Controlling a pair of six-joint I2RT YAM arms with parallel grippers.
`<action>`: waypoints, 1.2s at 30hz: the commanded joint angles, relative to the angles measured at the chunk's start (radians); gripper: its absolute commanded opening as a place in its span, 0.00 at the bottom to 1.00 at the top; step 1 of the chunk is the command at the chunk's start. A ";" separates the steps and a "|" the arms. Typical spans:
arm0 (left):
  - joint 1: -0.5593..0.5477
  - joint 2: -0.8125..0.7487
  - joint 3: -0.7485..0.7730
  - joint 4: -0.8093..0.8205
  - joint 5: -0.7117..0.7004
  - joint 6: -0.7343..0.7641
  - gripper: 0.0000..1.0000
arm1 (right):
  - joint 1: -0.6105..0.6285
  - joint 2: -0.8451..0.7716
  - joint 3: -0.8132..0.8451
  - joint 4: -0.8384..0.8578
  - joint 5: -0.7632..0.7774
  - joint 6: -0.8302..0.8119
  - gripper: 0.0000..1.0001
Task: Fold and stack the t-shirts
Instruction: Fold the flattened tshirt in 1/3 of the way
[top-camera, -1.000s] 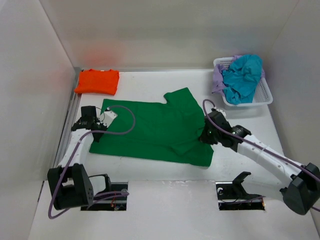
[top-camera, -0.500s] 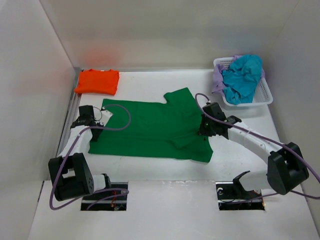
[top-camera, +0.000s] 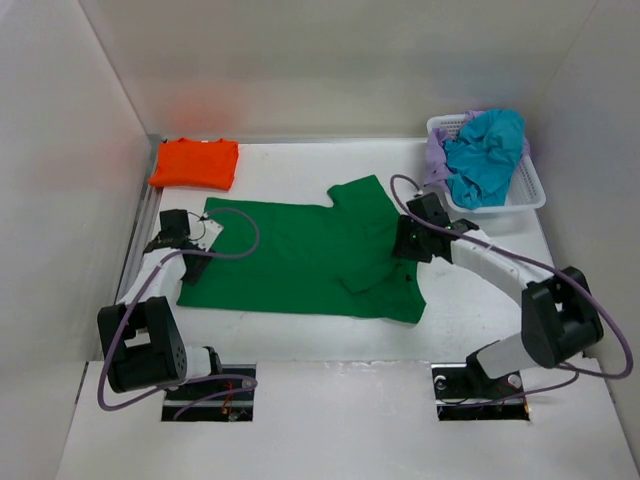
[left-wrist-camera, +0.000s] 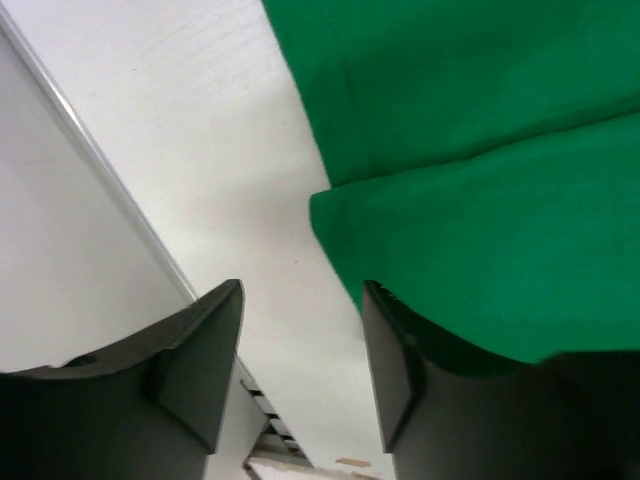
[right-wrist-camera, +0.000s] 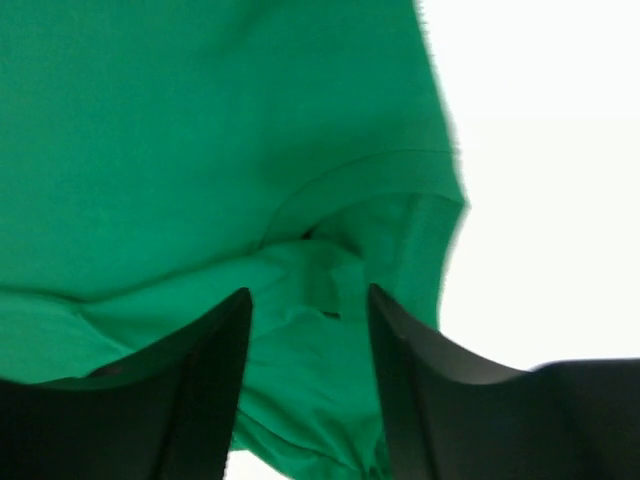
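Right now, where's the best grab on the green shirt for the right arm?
Probably the bunched fold at the green shirt's right edge, from above: cloth is raised there, flat elsewhere. The right gripper hangs open over it.

1. The orange shirt (top-camera: 195, 163) lies folded into a neat rectangle at the far left corner of the table (top-camera: 300, 160).
2. The dark green shirt (top-camera: 300, 260) lies spread flat mid-table, one sleeve pointing to the far side, its right edge rumpled and doubled over.
3. The teal shirt (top-camera: 487, 155) sits crumpled in the white basket (top-camera: 530, 197) at the far right.
4. The lavender shirt (top-camera: 436, 158) is bunched beneath it, spilling over the basket's left rim.
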 joint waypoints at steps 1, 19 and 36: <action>0.005 -0.058 0.038 0.004 -0.042 0.048 0.53 | -0.002 -0.150 -0.011 -0.081 0.108 0.073 0.56; -0.685 0.102 0.429 -0.073 0.178 -0.018 0.55 | 0.233 -0.417 -0.381 -0.207 0.175 0.576 0.42; -1.136 0.465 0.547 0.036 0.451 0.048 0.52 | 0.147 -0.613 -0.490 -0.205 0.161 0.570 0.25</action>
